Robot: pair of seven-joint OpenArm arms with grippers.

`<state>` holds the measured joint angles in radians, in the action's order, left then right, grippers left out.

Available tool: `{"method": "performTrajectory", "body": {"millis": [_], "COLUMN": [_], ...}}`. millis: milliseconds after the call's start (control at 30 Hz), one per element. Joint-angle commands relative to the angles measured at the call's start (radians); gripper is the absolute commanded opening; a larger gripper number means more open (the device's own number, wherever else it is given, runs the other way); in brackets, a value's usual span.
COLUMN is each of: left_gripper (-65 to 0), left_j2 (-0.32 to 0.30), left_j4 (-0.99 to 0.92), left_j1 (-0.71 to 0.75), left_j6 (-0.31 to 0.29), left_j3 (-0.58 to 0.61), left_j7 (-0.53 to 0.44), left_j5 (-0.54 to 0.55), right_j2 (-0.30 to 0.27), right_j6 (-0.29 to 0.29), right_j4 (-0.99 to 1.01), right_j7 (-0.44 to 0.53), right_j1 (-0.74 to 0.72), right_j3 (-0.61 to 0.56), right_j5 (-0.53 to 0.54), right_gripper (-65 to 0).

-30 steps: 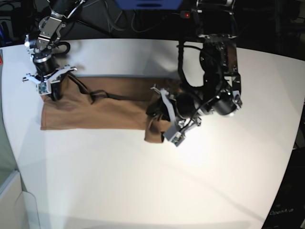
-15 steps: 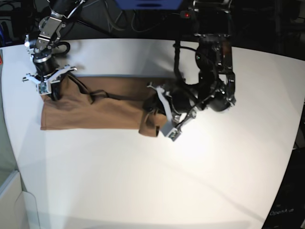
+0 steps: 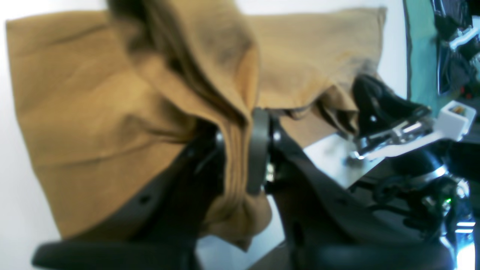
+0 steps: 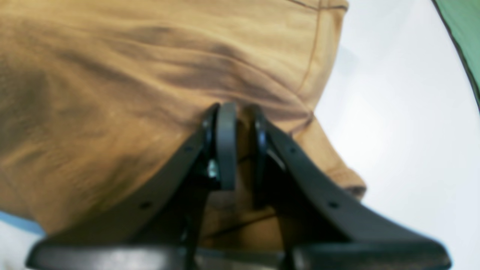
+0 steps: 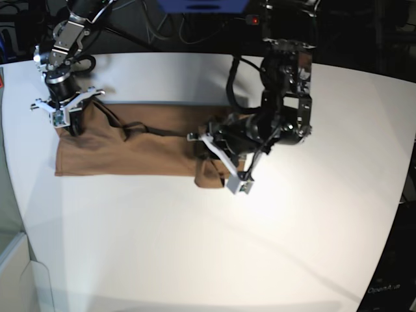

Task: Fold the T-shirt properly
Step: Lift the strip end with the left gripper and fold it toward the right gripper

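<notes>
We see the brown T-shirt [image 5: 130, 146] lying as a long folded band across the white table [image 5: 214, 247], running from the far-left corner of the base view toward the centre. At that left end, the right gripper [image 5: 67, 123] stands over the fabric's upper corner; in its own wrist view [image 4: 238, 150] we find its two black fingers [image 4: 225, 146] drawn nearly together with a fold of brown cloth pinched between them, the rest of the shirt spreading away above and the bare table showing to the right.

At the other end of the band, the left gripper [image 5: 218, 162] hangs low over the table, its arm [image 5: 286, 84] reaching in from the top of the base view. Its wrist view [image 3: 240, 157] shows us the pincer clamped on a thick, pleated bunch of the shirt: the cloth rises through the narrow gap between the fingers [image 3: 257, 150] and drapes over them, while a small tail hangs below. In the base view that end of the shirt is lifted and bunched, folded back upon the flat part beside it.
</notes>
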<state>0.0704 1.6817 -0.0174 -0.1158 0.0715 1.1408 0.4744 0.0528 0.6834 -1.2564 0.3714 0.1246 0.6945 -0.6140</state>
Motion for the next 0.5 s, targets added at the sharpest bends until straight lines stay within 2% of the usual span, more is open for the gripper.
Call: {"method": "performTrajectory", "body": {"millis": [0, 167, 300, 467], "left_gripper": [-62.7, -62.7, -62.7, -62.7], "left_j2": [-0.005, -0.068, -0.11, -0.128], "left_j4": [0.041, 0.131, 0.107, 0.024], "left_j1": [-0.022, -0.054, -0.105, -0.183], "left_j6": [0.041, 0.267, 0.391, 0.542], "left_j3": [0.035, 0.196, 0.324, 0.456], "left_j7": [-0.017, -0.009, 0.002, 0.095], "left_j5": [0.017, 0.017, 0.017, 0.016], "right_j2": [0.0, 0.0, 0.002, 0.002], "right_j6": [0.015, 0.015, 0.015, 0.015], "right_j4": [0.005, 0.005, 0.005, 0.005], "right_j7": [-0.101, -0.101, -0.101, -0.101], "right_j1": [0.019, 0.019, 0.019, 0.019], "right_j3": [0.003, 0.003, 0.003, 0.003], "right_j5": [-0.073, -0.073, -0.073, -0.073], "right_gripper": [-59.5, -59.5, -59.5, -59.5]}}
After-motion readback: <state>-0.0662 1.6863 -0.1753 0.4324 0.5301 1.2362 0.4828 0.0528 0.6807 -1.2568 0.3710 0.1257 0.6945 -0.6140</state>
